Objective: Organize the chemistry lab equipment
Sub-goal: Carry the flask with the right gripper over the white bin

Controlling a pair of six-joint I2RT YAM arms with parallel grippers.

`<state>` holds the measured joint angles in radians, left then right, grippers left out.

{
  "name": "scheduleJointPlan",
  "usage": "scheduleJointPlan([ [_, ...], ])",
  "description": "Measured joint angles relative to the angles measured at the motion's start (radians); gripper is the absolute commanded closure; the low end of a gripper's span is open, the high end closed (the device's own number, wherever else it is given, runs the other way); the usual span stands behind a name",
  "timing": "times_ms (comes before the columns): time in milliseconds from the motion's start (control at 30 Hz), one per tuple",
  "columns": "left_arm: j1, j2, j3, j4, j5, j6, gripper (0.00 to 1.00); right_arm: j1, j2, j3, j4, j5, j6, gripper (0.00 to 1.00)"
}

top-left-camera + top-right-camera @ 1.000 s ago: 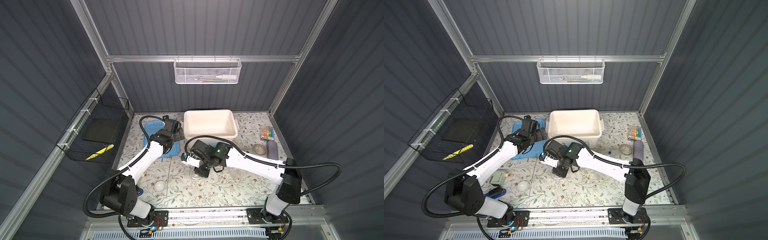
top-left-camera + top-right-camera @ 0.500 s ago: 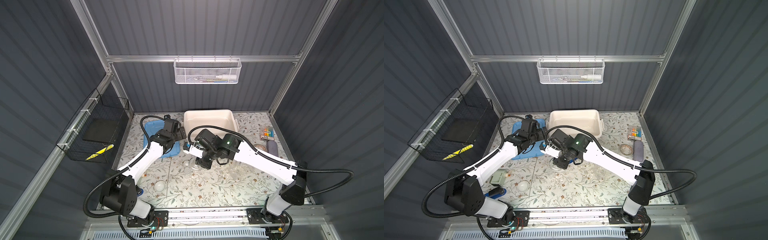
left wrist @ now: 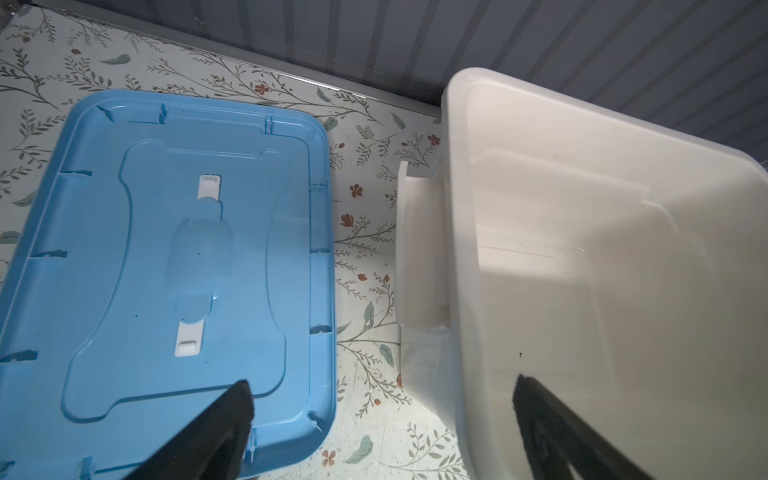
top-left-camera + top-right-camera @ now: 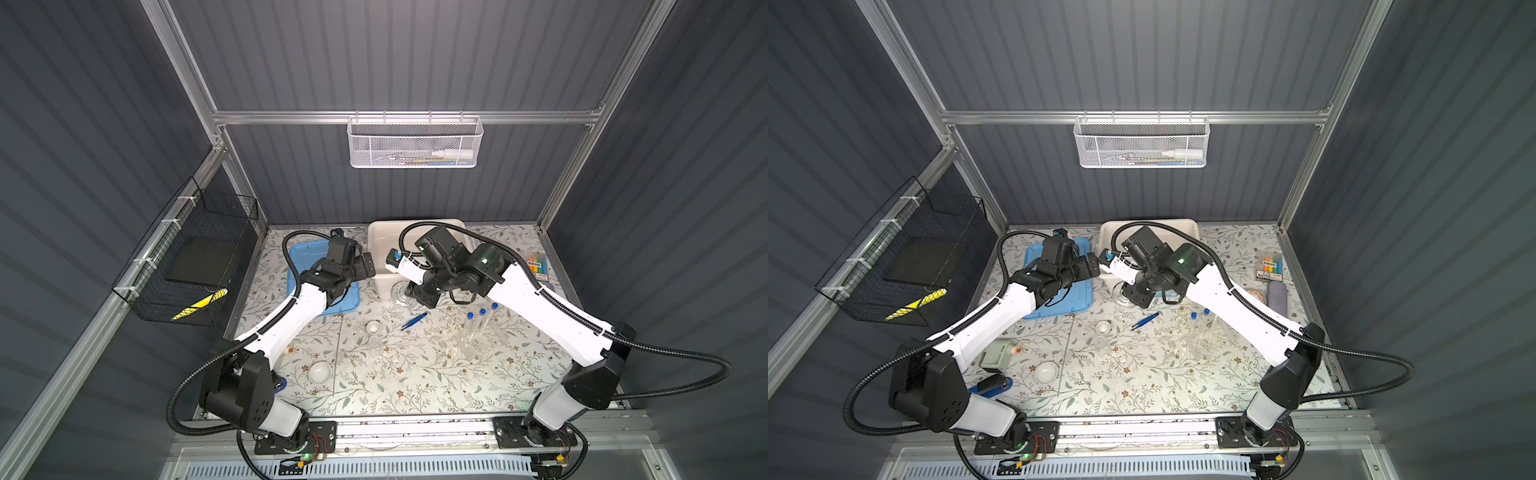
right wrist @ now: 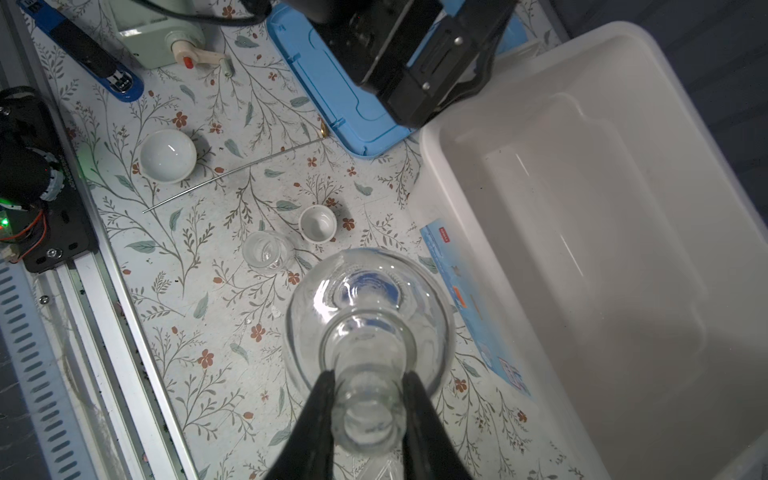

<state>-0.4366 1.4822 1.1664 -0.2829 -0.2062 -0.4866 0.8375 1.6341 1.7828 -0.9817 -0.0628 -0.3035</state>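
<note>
The right fingers [image 5: 316,424] are clamped on the neck of the clear flask [image 5: 370,316], one finger pressed to each side just under the rim. The round bulb hangs out beyond the fingertips. In both top views the clear flask [image 4: 400,294] hangs just outside the near wall of the white bin [image 4: 376,232], next to that wall rather than inside it; its base is clear of the counter [image 4: 415,374]. The left fingers [image 3: 216,428] are spread as wide as they go and hold nothing. One finger is over the blue lid [image 3: 166,249] and the other over the bin's edge, with the strip of counter between lid and bin below the gap. The rest of the glassware lies on the counter apart from both pairs of fingers: a small white dish [image 5: 318,223] just beside a small clear beaker [image 5: 266,249], a larger white dish [image 5: 167,155], and the thin rod [image 5: 232,172] with its brass tip by the lid's corner. Blue tweezers [image 4: 414,321] lie near the flask, and three blue-capped test tubes [image 4: 478,328] lie under the right arm.
</note>
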Motion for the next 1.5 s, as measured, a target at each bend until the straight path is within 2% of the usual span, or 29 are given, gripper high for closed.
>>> scheduleJointPlan([
  [433,0.0,0.063,0.002,0.052,0.155,0.029,0.07,-0.124,0.03,0.066,0.087,-0.026,-0.012,0.84],
  [867,0.0,0.097,0.018,0.137,0.313,0.03,0.15,-0.209,0.156,0.087,0.157,-0.027,-0.006,0.83],
  [1167,-0.01,0.1,0.018,0.158,0.38,0.029,0.17,-0.234,0.201,0.097,0.173,-0.028,0.008,0.83],
  [1500,-0.082,0.117,0.018,0.202,0.42,0.01,0.16,-0.254,0.251,0.119,0.173,-0.027,0.008,0.84],
])
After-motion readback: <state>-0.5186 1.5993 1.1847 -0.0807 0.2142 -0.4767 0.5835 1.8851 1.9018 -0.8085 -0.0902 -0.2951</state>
